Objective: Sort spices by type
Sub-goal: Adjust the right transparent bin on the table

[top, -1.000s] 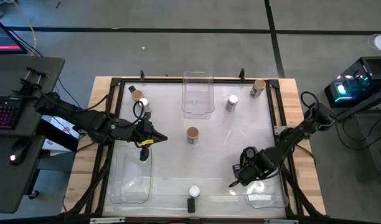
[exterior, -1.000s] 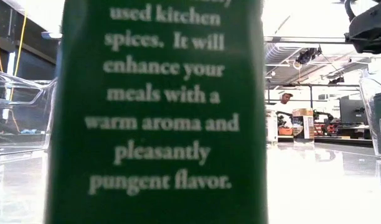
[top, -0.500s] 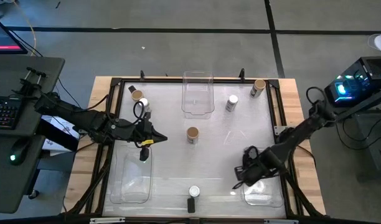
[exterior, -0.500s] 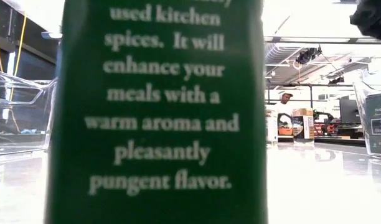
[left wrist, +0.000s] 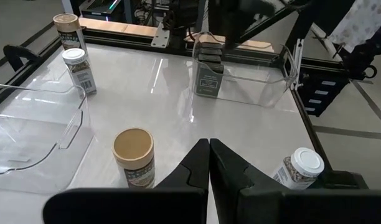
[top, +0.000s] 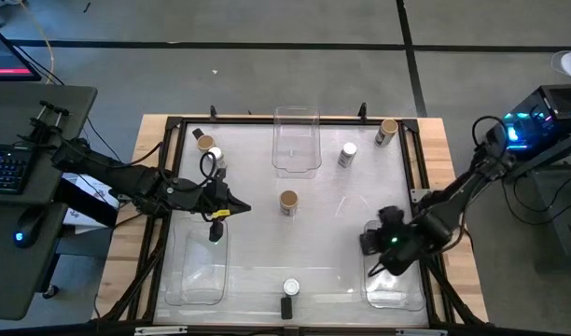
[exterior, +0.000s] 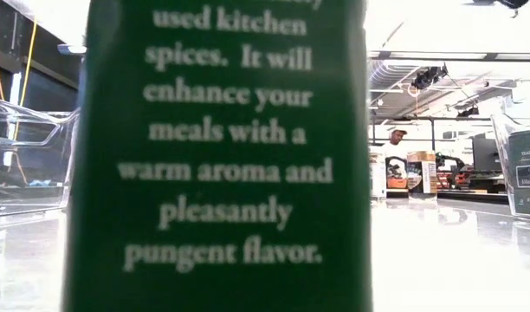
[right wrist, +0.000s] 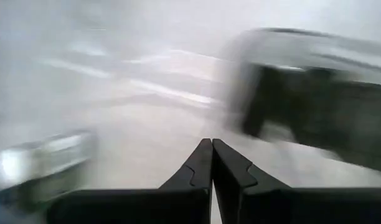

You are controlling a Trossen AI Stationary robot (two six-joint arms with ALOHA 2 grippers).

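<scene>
Ahead of left fingers (left wrist: 209, 163): tan-lidded jar (left wrist: 134, 157) | both arms' fingers closed, empty

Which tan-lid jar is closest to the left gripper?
The lone tan-lid jar mid-table, just ahead of the shut left gripper. The other two tan-lid jars sit at the far corners: one far left, one far right.
</scene>
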